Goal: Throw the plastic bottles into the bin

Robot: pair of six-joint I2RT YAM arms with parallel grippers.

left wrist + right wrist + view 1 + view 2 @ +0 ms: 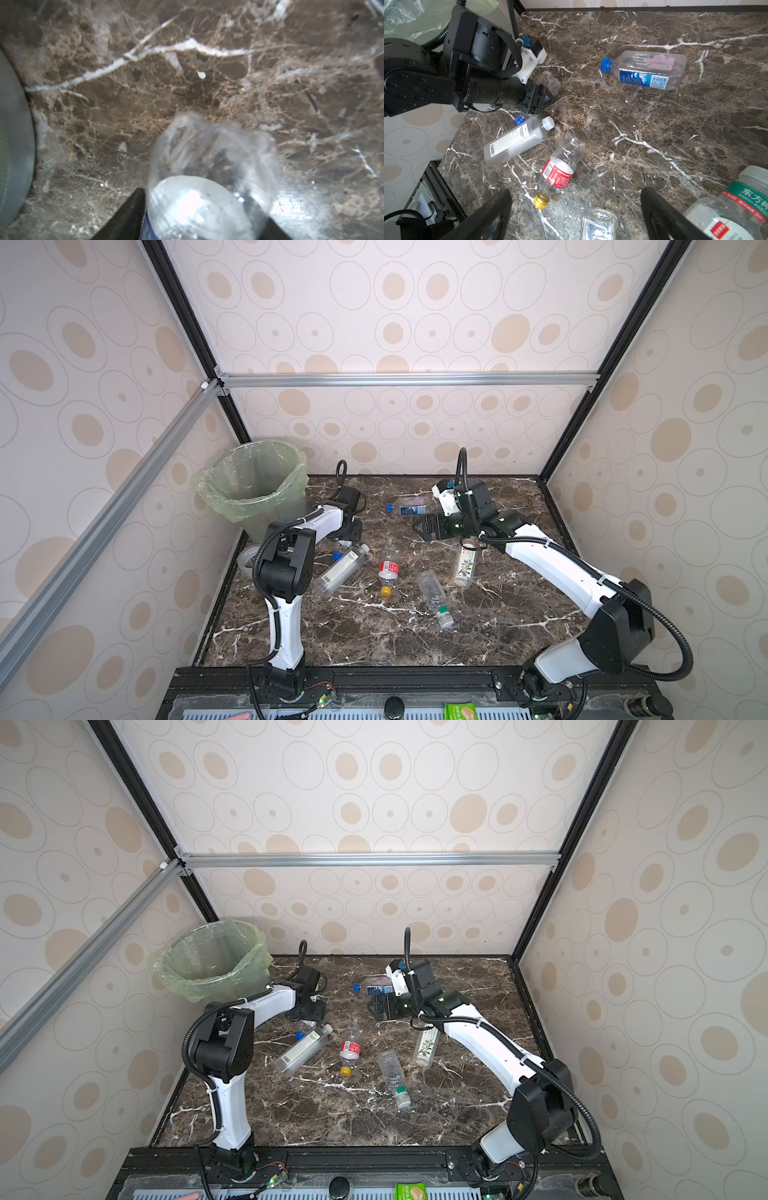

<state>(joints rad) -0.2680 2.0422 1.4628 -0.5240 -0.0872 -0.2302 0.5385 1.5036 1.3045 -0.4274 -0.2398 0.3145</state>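
Observation:
My left gripper (205, 207) is closing on a crumpled clear plastic bottle (212, 158) with a blue label, low over the marble table (415, 639) beside the bin (253, 485). The bin is lined with a pale green bag. From the right wrist view the left gripper (542, 97) straddles that bottle. My right gripper (424, 526) hangs open over bare table (612, 128). Lying loose are a blue-capped bottle (409, 506), a white-capped grey bottle (340, 568), a red-labelled, yellow-capped bottle (388, 570), a clear green-capped bottle (434, 597) and a leaf-print bottle (465, 564).
A clear tape roll (249, 558) lies at the table's left edge, behind the left arm's elbow. Patterned walls enclose the table on three sides. A green packet (459, 711) sits on the front rail, off the table.

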